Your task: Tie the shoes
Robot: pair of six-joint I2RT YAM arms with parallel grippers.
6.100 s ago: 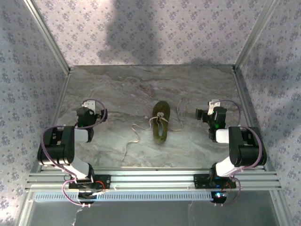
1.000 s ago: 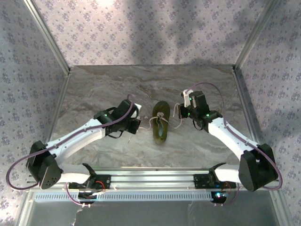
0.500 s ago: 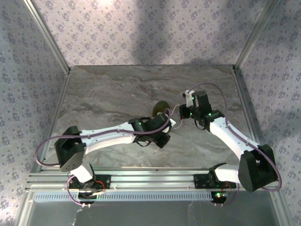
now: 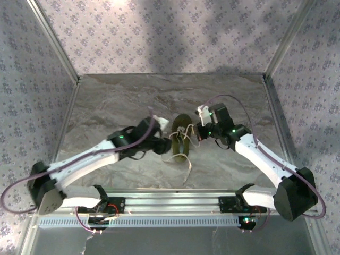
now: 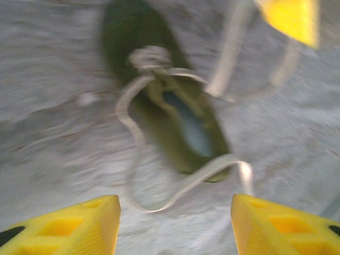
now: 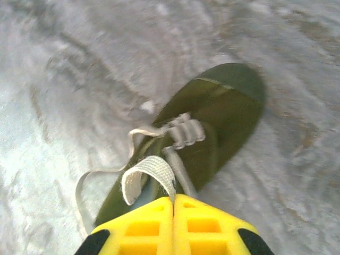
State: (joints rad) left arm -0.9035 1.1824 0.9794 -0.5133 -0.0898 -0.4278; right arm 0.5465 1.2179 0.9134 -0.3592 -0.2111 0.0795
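On the marbled table [image 4: 117, 101], the olive-green shoe [image 4: 182, 139] is found at the centre, between both arms. The left gripper [image 5: 175, 212] is spread and empty beside it. The right gripper [image 6: 173, 201] is clenched on a white lace [image 6: 151, 170] loop. Should that lace be pulled hard, the light shoe could be dragged, or the loop lost. The lace rows are blurred in the left wrist view but can be made out in the right one; how the laces cross cannot be made out.

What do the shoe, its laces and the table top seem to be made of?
The shoe looks like olive canvas or similar cloth: matte, no shine. The laces seem to be flat whitish woven tape; the weave shows in the right wrist view. The table looks like grey-brown marble or a marble print, veined; I cannot tell which.
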